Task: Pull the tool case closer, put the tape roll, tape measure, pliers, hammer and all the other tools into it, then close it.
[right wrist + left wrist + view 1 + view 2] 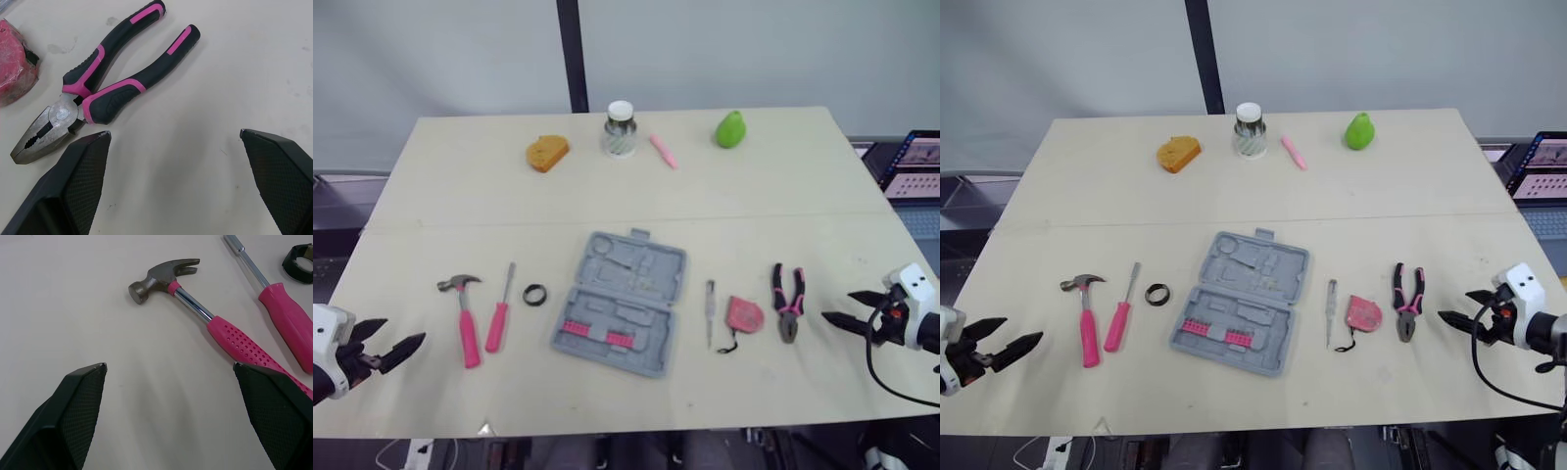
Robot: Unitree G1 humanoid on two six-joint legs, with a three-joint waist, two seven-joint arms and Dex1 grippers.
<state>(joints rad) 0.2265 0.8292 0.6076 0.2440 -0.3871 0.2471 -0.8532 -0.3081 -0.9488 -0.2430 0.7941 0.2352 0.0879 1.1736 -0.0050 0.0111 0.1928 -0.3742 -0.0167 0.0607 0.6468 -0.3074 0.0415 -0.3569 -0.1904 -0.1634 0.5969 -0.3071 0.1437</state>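
Observation:
An open grey tool case (pixel 621 302) with pink bits lies mid-table. Left of it are a black tape roll (pixel 534 293), a pink-handled screwdriver (pixel 499 315) and a pink-handled hammer (pixel 464 315). To its right lie a thin screwdriver (pixel 710 311), a red tape measure (pixel 743 315) and pink-and-black pliers (pixel 788 301). My left gripper (pixel 391 352) is open over the table's left edge, pointing at the hammer (pixel 205 316). My right gripper (pixel 847 311) is open at the right edge, a little short of the pliers (pixel 105 90).
Along the table's far side stand an orange block (pixel 547 152), a white-lidded jar (pixel 620 130), a pink marker (pixel 663 151) and a green pear-shaped object (pixel 731 128). A laptop (pixel 913 166) sits off the table's right side. Bare tabletop lies in front of the case.

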